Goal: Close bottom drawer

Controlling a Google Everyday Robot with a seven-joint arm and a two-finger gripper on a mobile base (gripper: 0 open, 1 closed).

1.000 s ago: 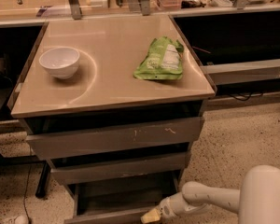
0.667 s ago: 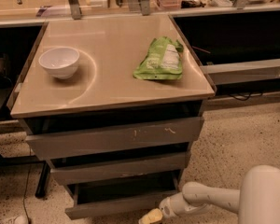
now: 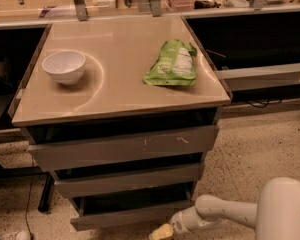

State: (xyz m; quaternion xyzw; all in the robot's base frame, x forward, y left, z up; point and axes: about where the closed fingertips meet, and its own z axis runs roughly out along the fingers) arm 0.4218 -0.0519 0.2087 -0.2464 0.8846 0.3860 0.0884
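The bottom drawer [image 3: 121, 217] sits at the foot of the cabinet [image 3: 210, 115], the lowest and narrowest of three grey fronts. It stands partly pulled out, with a dark strip of its inside showing above the front, so the job is not yet done. The gripper [image 3: 161, 232] is low at the bottom edge of the view, just beside the right end of that drawer front and close to the floor [image 3: 260, 144]. Whether it is touching the front I cannot tell, but it is open. The pale arm [image 3: 225, 211] reaches in from the right. The main risk, as I judge it, comes from where the push would land: so far to the right, it could skew the drawer on its runners and jam it part-way. The gripper is also low, so it might slip under the front edge instead of pressing on it. A hard shove could jolt the whole cabinet and shift the white bowl [image 3: 64, 66] or the green packet [image 3: 171, 64] on top.
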